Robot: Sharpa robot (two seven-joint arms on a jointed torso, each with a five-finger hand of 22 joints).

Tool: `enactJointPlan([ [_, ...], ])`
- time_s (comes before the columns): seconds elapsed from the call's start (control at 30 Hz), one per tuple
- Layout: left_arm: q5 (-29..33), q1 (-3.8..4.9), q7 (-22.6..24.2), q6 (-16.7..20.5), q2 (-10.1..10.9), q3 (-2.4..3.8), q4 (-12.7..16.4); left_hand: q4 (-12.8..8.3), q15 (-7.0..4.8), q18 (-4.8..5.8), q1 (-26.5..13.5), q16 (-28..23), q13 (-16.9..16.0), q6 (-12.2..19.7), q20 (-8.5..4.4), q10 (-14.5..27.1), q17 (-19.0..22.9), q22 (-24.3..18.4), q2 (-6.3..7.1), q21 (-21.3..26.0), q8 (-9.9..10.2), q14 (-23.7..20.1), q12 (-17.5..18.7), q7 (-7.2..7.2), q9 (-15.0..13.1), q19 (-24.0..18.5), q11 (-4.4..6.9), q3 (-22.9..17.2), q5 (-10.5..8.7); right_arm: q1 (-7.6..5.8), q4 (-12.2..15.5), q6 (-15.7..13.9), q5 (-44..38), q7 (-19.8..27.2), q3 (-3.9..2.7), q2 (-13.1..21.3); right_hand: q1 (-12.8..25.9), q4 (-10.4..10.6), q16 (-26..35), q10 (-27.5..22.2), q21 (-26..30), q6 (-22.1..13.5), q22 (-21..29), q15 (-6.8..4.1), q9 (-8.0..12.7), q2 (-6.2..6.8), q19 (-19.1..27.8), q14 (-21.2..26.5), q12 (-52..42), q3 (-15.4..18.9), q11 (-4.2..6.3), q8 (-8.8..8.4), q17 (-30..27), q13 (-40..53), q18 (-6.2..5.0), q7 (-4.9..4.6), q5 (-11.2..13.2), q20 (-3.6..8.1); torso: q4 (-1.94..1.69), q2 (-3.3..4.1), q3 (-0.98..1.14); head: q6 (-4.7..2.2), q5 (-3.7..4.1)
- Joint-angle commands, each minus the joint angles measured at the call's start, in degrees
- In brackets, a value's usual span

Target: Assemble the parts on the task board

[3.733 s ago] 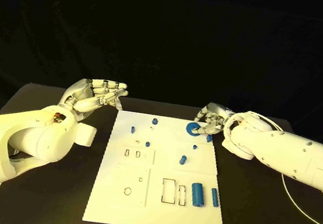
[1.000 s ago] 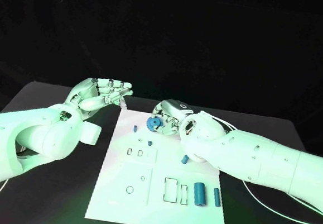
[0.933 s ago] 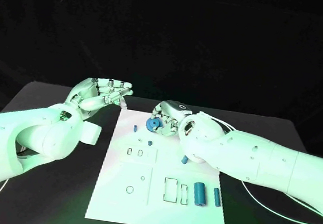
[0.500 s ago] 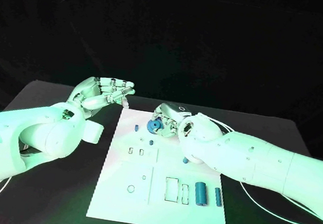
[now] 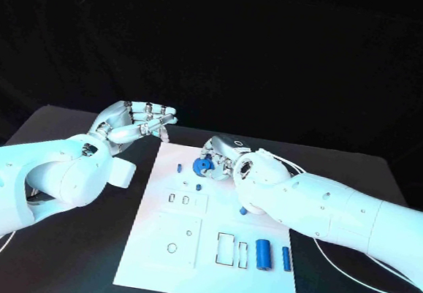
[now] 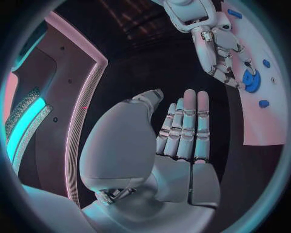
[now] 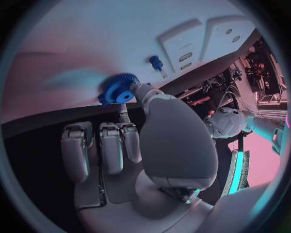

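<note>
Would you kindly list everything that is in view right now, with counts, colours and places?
Table: one, black, under everything.
Task board: one, white, middle of the table.
Gear: one, blue, at the board's far end, pinched by the right hand.
Small pegs: at least three, blue, on the board's far half.
Cylinders: two, blue, lying side by side on the board's near right part.
Left hand: one, silver, raised beside the board's far left corner, holding nothing.
Right hand: one, silver, over the board's far end.
</note>
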State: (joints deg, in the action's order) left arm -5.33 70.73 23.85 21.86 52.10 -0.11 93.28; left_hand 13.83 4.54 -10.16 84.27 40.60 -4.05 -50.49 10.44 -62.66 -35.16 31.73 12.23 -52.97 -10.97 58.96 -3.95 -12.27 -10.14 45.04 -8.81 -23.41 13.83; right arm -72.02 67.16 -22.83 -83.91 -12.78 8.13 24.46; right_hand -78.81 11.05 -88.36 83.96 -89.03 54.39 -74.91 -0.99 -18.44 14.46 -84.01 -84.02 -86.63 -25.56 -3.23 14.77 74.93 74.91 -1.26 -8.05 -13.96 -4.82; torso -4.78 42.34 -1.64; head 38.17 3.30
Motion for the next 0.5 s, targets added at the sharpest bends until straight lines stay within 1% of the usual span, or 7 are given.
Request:
enactJointPlan([
  [0.03, 0.1, 0.06, 0.2, -0.9, -0.1, 0.03, 0.1, 0.0, 0.11, -0.22, 0.0, 0.2, 0.0, 0.1, 0.16, 0.2, 0.1, 0.0, -0.12, -0.3, 0.3, -0.4, 0.2, 0.18, -0.1, -0.3, 0.25, -0.4, -0.23, 0.15, -0.3, 0.6, 0.0, -0.1, 0.11, -0.1, 1.5, 0.6, -0.3, 2.7, 0.4, -2.3, -13.6, 0.67, 0.2, 0.79, -5.0, -4.9, 0.5, 1.3, -0.68, -1.47, 9.9, 11.2, 0.81, -0.73, -0.1, -0.69, -0.04, 0.03, 0.02, -0.01, 0.0],
  [0.13, 0.1, 0.06, 0.2, -0.9, -0.1, 0.03, 0.1, 0.0, 0.11, -0.22, 0.0, 0.2, 0.0, 0.1, 0.16, 0.2, 0.1, 0.0, -0.12, -0.3, 0.3, -0.4, 0.2, 0.18, -0.1, -0.3, 0.25, -0.4, -0.23, 0.15, -0.2, 0.9, 0.4, 0.3, 0.12, 0.0, 3.5, 1.8, -0.5, 2.0, 0.6, -4.1, -13.5, 1.25, 0.6, 0.73, -4.8, -5.0, 1.2, 4.9, -1.26, -3.17, 10.3, 10.6, 0.75, -1.27, 0.6, -1.36, -0.05, 0.0, 0.01, -0.05, -0.03],
  [0.17, 0.1, 0.06, 0.2, -0.9, -0.1, 0.03, 0.1, 0.0, 0.11, -0.22, 0.0, 0.2, 0.0, 0.1, 0.16, 0.2, 0.1, 0.0, -0.12, -0.3, 0.3, -0.4, 0.2, 0.18, -0.1, -0.3, 0.25, -0.4, -0.23, 0.15, -0.2, 1.1, 0.6, 0.4, 0.12, 0.0, 3.4, 2.0, -0.5, 1.9, 0.6, -4.2, -13.5, 1.38, 0.7, 0.37, -4.9, -5.0, 1.3, 6.3, -1.31, -3.52, 10.5, 10.5, 0.76, -1.43, 0.5, -1.51, -0.06, -0.01, 0.01, -0.05, -0.05],
  [0.23, 0.1, 0.06, 0.1, -0.9, -0.1, 0.03, 0.1, 0.0, 0.13, -0.22, 0.0, 0.2, 0.0, 0.1, 0.17, 0.2, 0.1, 0.1, -0.1, -0.3, 0.3, -0.5, 0.2, 0.18, -0.1, -0.4, 0.24, -0.4, -0.24, 0.15, 0.0, 1.4, 0.8, 0.6, 0.13, 0.2, 4.5, 4.0, -0.6, 1.9, 0.6, -4.0, -13.6, 1.48, 0.7, -0.79, -4.9, -5.1, 1.4, 11.0, -1.47, -4.06, 11.0, 10.5, 0.78, -1.41, -0.1, -1.72, -0.06, -0.03, 0.0, -0.02, -0.1],
  [0.3, 0.1, 0.06, 0.1, -0.9, 0.0, 0.03, 0.0, 0.0, 0.13, -0.22, 0.0, 0.2, 0.0, 0.1, 0.17, 0.2, 0.1, 0.1, -0.1, -0.3, 0.3, -0.5, 0.2, 0.18, -0.1, -0.4, 0.24, -0.4, -0.24, 0.15, 0.1, 1.7, 1.0, 0.8, 0.13, 0.4, 4.8, 5.3, -0.7, 2.0, 0.4, -3.6, -13.7, 1.5, 0.6, -1.66, -5.0, -5.2, 1.2, 13.5, -1.45, -4.31, 11.4, 10.6, 0.81, -1.37, -0.5, -1.71, -0.06, -0.02, 0.01, -0.02, -0.1],
  [0.4, 0.1, 0.06, 0.1, -0.9, 0.0, 0.03, 0.0, 0.0, 0.13, -0.22, 0.0, 0.2, 0.0, 0.1, 0.17, 0.2, 0.1, 0.1, -0.1, -0.3, 0.3, -0.5, 0.2, 0.18, -0.1, -0.4, 0.24, -0.4, -0.24, 0.15, 0.5, 2.1, 1.2, 0.9, 0.14, 0.9, 5.8, 5.6, -0.8, 2.2, 0.3, -3.1, -13.9, 1.46, 0.5, -2.59, -5.1, -5.2, 1.1, 15.3, -1.38, -4.36, 11.7, 10.8, 0.87, -1.29, -1.3, -1.7, -0.02, 0.0, 0.03, 0.02, -0.19],
  [0.5, 0.1, 0.06, 0.1, -0.9, 0.0, 0.03, 0.0, 0.0, 0.13, -0.22, 0.0, 0.2, 0.0, 0.1, 0.17, 0.2, 0.1, 0.1, -0.1, -0.3, 0.3, -0.5, 0.2, 0.18, -0.1, -0.4, 0.24, -0.4, -0.24, 0.16, 0.9, 2.6, 1.4, 1.0, 0.16, 1.4, 6.0, 5.6, -0.9, 2.3, 0.1, -2.7, -14.0, 1.4, 0.4, -3.04, -5.2, -5.3, 0.9, 15.6, -1.3, -4.28, 11.8, 11.0, 0.91, -1.18, -1.8, -1.66, 0.05, 0.0, 0.03, 0.08, -0.21],
])
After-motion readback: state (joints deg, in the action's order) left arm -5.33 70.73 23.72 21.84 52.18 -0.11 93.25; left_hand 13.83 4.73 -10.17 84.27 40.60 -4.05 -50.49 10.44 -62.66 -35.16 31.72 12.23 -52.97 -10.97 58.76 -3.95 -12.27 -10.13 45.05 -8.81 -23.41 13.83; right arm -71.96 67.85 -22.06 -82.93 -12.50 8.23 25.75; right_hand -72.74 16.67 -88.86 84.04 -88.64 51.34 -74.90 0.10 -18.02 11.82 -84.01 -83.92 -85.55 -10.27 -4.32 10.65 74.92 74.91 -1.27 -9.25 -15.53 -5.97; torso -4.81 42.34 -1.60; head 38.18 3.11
